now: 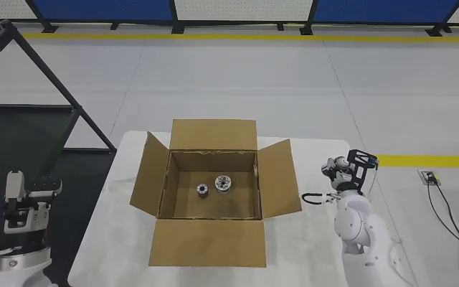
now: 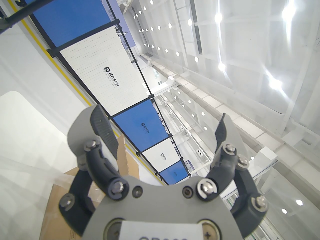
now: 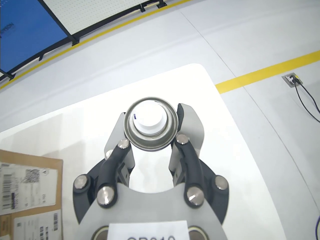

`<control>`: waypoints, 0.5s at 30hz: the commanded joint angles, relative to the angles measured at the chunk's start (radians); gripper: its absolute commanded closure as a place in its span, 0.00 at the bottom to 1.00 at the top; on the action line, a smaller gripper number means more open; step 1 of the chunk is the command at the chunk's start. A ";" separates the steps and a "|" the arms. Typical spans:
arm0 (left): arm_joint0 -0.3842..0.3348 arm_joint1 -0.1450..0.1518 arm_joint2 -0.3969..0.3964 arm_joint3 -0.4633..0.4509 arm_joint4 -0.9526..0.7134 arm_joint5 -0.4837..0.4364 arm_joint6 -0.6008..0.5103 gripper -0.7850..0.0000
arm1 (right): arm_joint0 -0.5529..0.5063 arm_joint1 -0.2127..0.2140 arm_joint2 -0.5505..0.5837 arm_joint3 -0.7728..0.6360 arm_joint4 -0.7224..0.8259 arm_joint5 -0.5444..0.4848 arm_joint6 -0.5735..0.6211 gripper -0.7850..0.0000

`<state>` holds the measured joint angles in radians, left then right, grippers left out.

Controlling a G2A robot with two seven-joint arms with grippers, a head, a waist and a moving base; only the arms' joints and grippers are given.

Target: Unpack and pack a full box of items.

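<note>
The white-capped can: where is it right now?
In the right wrist view, the can is clamped in the right gripper, over the table near its right edge, beside the open box.

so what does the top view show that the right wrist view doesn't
Top view: the inside of the open box, with two round items on its floor. Right wrist view: the can clamped in the right tool, seen end on, white cap inside a metal rim. Both: the table, a box flap, the yellow floor line and the floor socket.
</note>
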<state>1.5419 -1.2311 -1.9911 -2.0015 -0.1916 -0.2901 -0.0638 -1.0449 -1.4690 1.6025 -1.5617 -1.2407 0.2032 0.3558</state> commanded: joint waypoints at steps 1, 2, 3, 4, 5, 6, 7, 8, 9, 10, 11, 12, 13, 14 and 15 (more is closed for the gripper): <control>0.000 0.000 0.000 0.000 0.000 0.000 0.000 0.00 | -0.030 -0.001 -0.013 -0.088 0.009 0.004 -0.001 1.00; 0.000 0.000 0.000 0.000 0.000 0.000 0.000 0.00 | -0.045 -0.003 -0.020 -0.126 0.022 0.007 -0.003 1.00; 0.000 0.000 0.000 0.000 0.000 0.000 0.000 0.00 | -0.057 -0.005 -0.026 -0.160 0.043 0.021 -0.001 1.00; 0.000 0.000 0.000 0.000 0.000 0.000 0.000 0.00 | -0.065 -0.006 -0.035 -0.192 0.056 0.031 -0.002 1.00; 0.000 0.000 0.000 0.000 0.000 0.000 0.000 0.00 | -0.073 -0.008 -0.045 -0.220 0.071 0.037 -0.008 1.00; 0.000 0.000 0.000 0.000 0.000 0.000 0.000 0.00 | -0.081 -0.010 -0.059 -0.245 0.085 0.035 -0.013 1.00; 0.000 0.000 0.000 0.000 0.000 0.000 0.000 0.00 | -0.089 -0.011 -0.072 -0.268 0.101 0.027 -0.018 1.00; 0.000 0.000 0.000 0.000 0.000 0.000 0.000 0.00 | -0.095 -0.012 -0.082 -0.288 0.115 0.015 -0.023 1.00; 0.000 0.000 0.000 0.000 0.000 0.000 0.000 0.00 | -0.101 -0.012 -0.093 -0.304 0.121 0.001 -0.026 1.00; 0.000 0.000 0.000 0.000 0.000 0.000 0.000 0.00 | -0.105 -0.012 -0.104 -0.318 0.123 -0.011 -0.027 1.00; 0.000 0.000 0.000 0.000 0.000 0.000 0.000 0.00 | -0.109 -0.012 -0.115 -0.331 0.118 -0.015 -0.030 1.00; 0.000 0.000 0.000 0.000 0.000 0.000 0.000 0.00 | -0.113 -0.013 -0.127 -0.345 0.105 -0.006 -0.041 1.00; 0.000 0.000 0.000 0.000 0.000 0.000 0.000 0.00 | -0.118 -0.014 -0.144 -0.359 0.097 -0.001 -0.052 1.00; 0.000 0.000 0.000 0.000 0.000 0.000 0.000 0.00 | -0.125 -0.015 -0.158 -0.374 0.093 0.001 -0.068 1.00; 0.000 0.000 0.000 0.000 0.000 0.000 0.000 0.00 | -0.134 -0.016 -0.169 -0.389 0.082 0.009 -0.091 1.00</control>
<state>1.5419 -1.2311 -1.9910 -2.0015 -0.1916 -0.2901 -0.0638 -1.1712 -1.4844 1.4443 -1.9373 -1.1507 0.2056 0.2850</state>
